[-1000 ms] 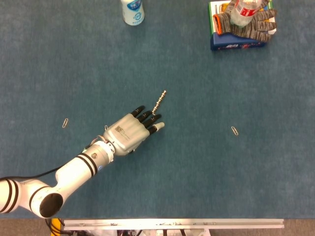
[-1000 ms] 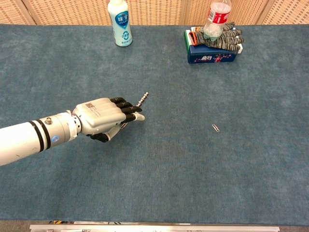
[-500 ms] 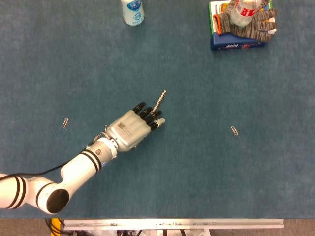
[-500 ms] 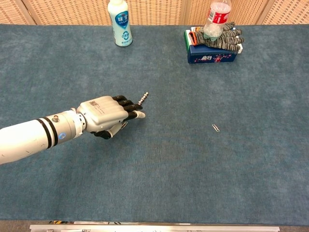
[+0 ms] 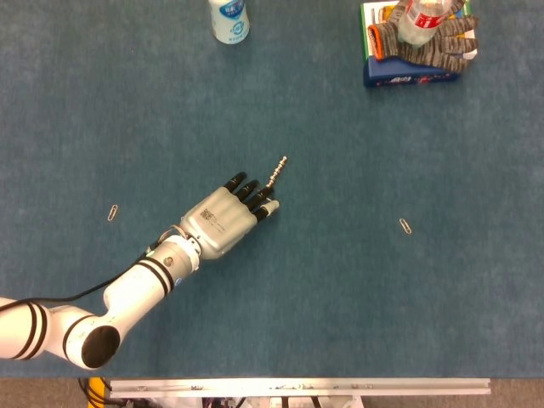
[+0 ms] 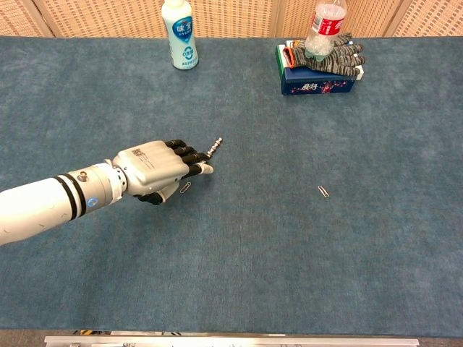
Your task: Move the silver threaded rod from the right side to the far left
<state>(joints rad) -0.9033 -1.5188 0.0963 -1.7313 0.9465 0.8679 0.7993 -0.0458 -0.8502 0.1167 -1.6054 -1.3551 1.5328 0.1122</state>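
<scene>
Rod [image 5: 276, 173]: silver threaded rod, lying slantwise near the middle of the blue desk [image 5: 357, 289], its lower end under the fingertips [image 5: 255, 194] of the left hand; its upper end pokes out free beyond them.
Left hand [image 5: 228, 218]: palm down over the rod's near end, fingers curled in over it. The rod seems pinched at that end, though the contact itself is hidden below the fingers.
Right hand: not in either view.
Just changed: over the last second the left hand has slid a little up and left; the rod's free tip has hardly shifted. In the chest view a paper clip [image 6: 186, 187], partly covered before, now shows whole just below the hand.
Meaning for the task: I judge the grasp is no tighter than before. The rod is not yet lifted, and the carry to the far left is all still ahead.
Risk: a thin rod held by one end may swivel or slip when raised.
Elsewhere: white bottle [image 5: 229, 19] at the far edge; box [image 5: 408, 75] with a glove [image 5: 442, 42] and a clear bottle [image 5: 420, 21] far right; loose paper clips [image 5: 406, 226].
</scene>
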